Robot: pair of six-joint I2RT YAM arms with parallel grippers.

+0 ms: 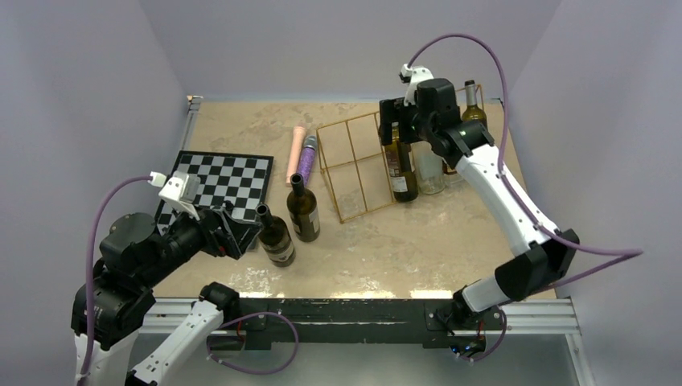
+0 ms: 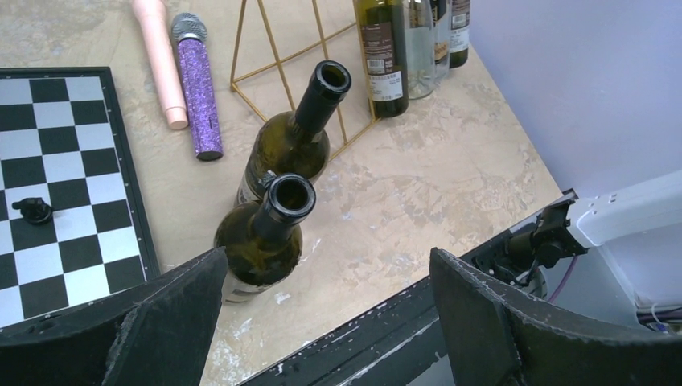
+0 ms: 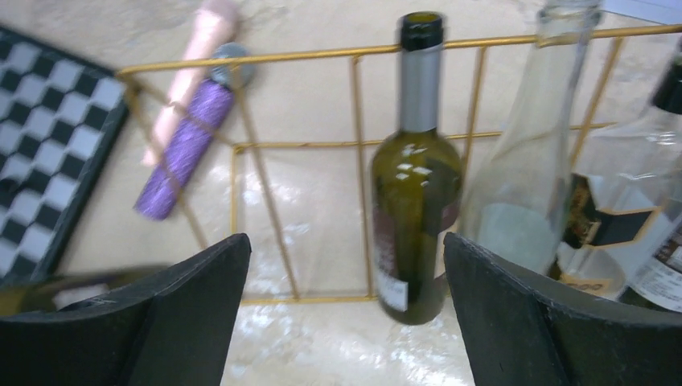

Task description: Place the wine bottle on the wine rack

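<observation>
Currently two wine bottles (image 1: pixel 276 239) near chessboard (image 1: pixel 229 181), one wine rack (image 1: pixel 354 163).

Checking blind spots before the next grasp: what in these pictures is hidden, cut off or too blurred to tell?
Right hand: fingers hidden in top view by its own wrist.
Clear bottle: mouth cut off by right wrist view's top edge.
Chess piece on the chessboard: too small in left wrist view to identify.

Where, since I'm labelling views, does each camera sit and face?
Top external: above and behind, looking down at the table; left arm, right arm show.
Left wrist: front-left, facing two bottles and the rack; open left gripper shows.
Right wrist: far right, facing a green bottle before the rack; open right gripper shows.
All share rack and microphone.
</observation>
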